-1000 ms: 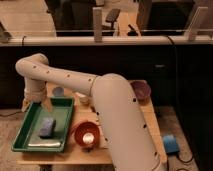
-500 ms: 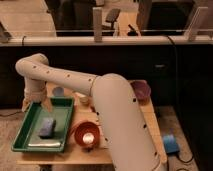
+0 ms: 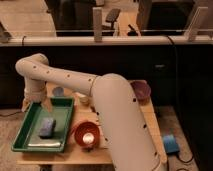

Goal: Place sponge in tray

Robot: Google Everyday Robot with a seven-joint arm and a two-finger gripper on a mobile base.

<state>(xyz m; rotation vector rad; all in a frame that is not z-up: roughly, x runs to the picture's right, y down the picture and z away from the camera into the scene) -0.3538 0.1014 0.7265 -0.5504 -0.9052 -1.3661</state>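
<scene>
One sponge [image 3: 47,127] inside tray [image 3: 30,121], red-orange bowl [image 3: 86,134] beside it, pincer [image 3: 36,103] over far rim, open and empty.

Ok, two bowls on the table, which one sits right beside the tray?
The red-orange bowl, against the green tray's right rim. The purple bowl sits at the far right corner, beyond the arm. The pincer is over the tray's back edge; the sponge lies inside.

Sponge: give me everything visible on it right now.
The sponge is a small blue rectangular block with rounded corners, soft-looking, lying flat inside the green tray, roughly mid-floor, long side along the tray's length. Only the tray floor touches it. The end effector is at the tray's far end, apart from the sponge.
</scene>
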